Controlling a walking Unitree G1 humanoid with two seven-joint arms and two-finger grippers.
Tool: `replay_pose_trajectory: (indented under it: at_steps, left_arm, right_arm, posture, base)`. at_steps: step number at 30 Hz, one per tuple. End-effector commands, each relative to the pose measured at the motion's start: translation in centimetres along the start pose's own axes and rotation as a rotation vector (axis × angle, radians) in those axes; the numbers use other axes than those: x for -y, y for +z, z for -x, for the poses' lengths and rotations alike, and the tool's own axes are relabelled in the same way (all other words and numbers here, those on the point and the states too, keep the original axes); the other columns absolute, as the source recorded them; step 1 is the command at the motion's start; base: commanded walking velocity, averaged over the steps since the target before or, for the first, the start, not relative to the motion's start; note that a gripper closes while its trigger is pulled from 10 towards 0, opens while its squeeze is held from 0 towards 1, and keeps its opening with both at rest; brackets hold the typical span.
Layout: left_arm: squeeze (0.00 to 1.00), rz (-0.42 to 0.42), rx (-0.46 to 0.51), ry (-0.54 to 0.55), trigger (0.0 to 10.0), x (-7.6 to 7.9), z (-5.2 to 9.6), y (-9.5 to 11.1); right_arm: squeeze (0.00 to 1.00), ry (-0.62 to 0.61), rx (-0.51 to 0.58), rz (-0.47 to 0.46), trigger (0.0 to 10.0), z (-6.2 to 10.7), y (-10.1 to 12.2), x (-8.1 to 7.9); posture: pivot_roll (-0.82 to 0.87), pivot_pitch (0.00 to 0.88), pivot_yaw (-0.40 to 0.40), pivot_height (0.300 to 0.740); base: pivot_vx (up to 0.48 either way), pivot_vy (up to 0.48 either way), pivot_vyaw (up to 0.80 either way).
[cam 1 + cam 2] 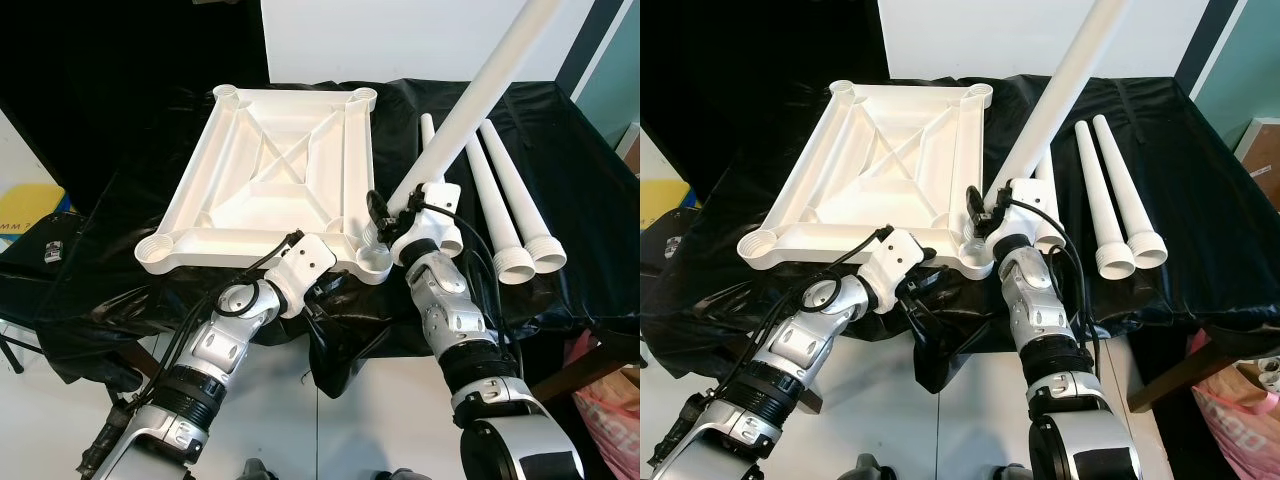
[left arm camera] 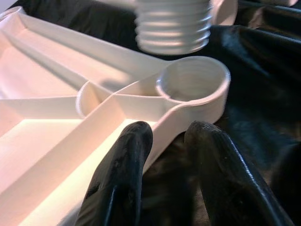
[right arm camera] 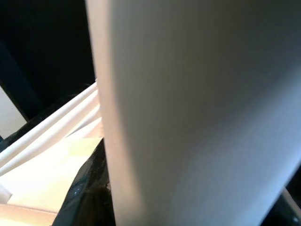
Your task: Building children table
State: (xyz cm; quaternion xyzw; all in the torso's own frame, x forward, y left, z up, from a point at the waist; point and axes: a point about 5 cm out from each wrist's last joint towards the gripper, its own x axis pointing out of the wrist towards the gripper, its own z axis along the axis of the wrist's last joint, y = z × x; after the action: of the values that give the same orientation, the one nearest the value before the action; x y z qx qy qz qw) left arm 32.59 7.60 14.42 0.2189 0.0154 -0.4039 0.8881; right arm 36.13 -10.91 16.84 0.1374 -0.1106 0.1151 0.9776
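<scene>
Child's table top (image 1: 270, 170), upturned: plain white plastic, ribbed in an X pattern underneath, ridged threads in its corner sockets
Raised leg (image 1: 480, 95): white, ridged thread bands at its end
Three spare legs (image 1: 500, 195): white
Cover over the tabletop (image 1: 120, 200): glossy black sheet
Left pincer (image 2: 162, 179): shiny black fingers (image 2: 120, 181)
Arms (image 1: 455, 320): silver with black joints
Floor (image 1: 280, 400): pale grey
Wall strip (image 1: 625, 80): teal

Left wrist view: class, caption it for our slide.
Threaded leg end hovers above the tabletop's corner socket, left hand at its edge.
</scene>
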Motion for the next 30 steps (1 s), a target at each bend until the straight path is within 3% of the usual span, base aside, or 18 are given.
replay_pose_trajectory:
  at_steps: [1, 6, 9, 11, 15, 20, 21, 28, 29, 30]
  left_arm:
    - [0.00, 0.005, -0.048, 0.108, 10.0, -1.2, 0.0, -0.5]
    - [0.00, -0.099, -0.092, 0.151, 10.0, -2.3, -0.5, -0.4]
    - [0.00, -0.203, -0.109, 0.158, 10.0, -2.8, -0.9, -0.2]
    - [0.00, -0.203, -0.109, 0.158, 10.0, -2.8, -0.9, -0.2]
    - [0.00, -0.336, -0.174, 0.097, 10.0, -3.3, -1.2, -0.9]
    - [0.00, -0.353, -0.221, 0.053, 10.0, -3.9, -1.1, -1.6]
    - [1.00, -0.335, -0.235, 0.027, 10.0, -4.1, -1.0, -1.8]
    - [1.00, -0.299, -0.266, 0.003, 10.0, -5.2, -0.7, -2.1]
    - [0.00, -0.316, -0.282, 0.009, 10.0, -5.5, -0.7, -2.2]
    - [0.00, -0.338, -0.296, 0.009, 10.0, -5.7, -0.7, -2.2]
  right_arm:
    - [0.00, -0.012, 0.027, -0.005, 10.0, -0.1, 0.4, 0.3]
    - [0.00, -0.031, 0.040, 0.016, 10.0, 0.0, 0.7, 1.0]
    - [0.00, -0.042, 0.052, 0.028, 10.0, 0.1, 1.0, 1.6]
    - [0.00, -0.042, 0.052, 0.028, 10.0, 0.1, 1.0, 1.6]
    - [0.00, -0.068, 0.058, 0.047, 10.0, 0.6, 1.3, 2.5]
    - [0.00, -0.089, 0.063, 0.059, 10.0, 1.0, 1.4, 3.2]
    - [0.00, -0.096, 0.063, 0.060, 10.0, 1.1, 1.4, 3.3]
    - [0.00, -0.124, 0.066, 0.075, 10.0, 1.7, 1.4, 3.9]
    - [0.00, -0.131, 0.066, 0.077, 10.0, 1.8, 1.4, 4.1]
    - [0.00, -0.136, 0.066, 0.079, 10.0, 1.9, 1.4, 4.1]
  posture:
    - [0.01, 0.074, -0.022, 0.740]
    - [0.00, 0.072, -0.018, 0.740]
    - [-0.02, 0.072, -0.011, 0.740]
    - [-0.02, 0.072, -0.011, 0.740]
    - [-0.03, 0.077, 0.001, 0.740]
    - [-0.04, 0.080, 0.010, 0.740]
    - [-0.05, 0.083, 0.016, 0.740]
    - [-0.06, 0.095, 0.037, 0.740]
    - [-0.07, 0.099, 0.040, 0.740]
    - [-0.07, 0.107, 0.047, 0.740]
  base:
    - [0.000, 0.000, 0.00]
    - [0.000, 0.000, 0.00]
    - [0.000, 0.000, 0.00]
    - [0.000, 0.000, 0.00]
    - [0.000, 0.000, 0.00]
    - [0.000, 0.000, 0.00]
    - [0.000, 0.000, 0.00]
    - [0.000, 0.000, 0.00]
    - [0.000, 0.000, 0.00]
    - [0.000, 0.000, 0.00]
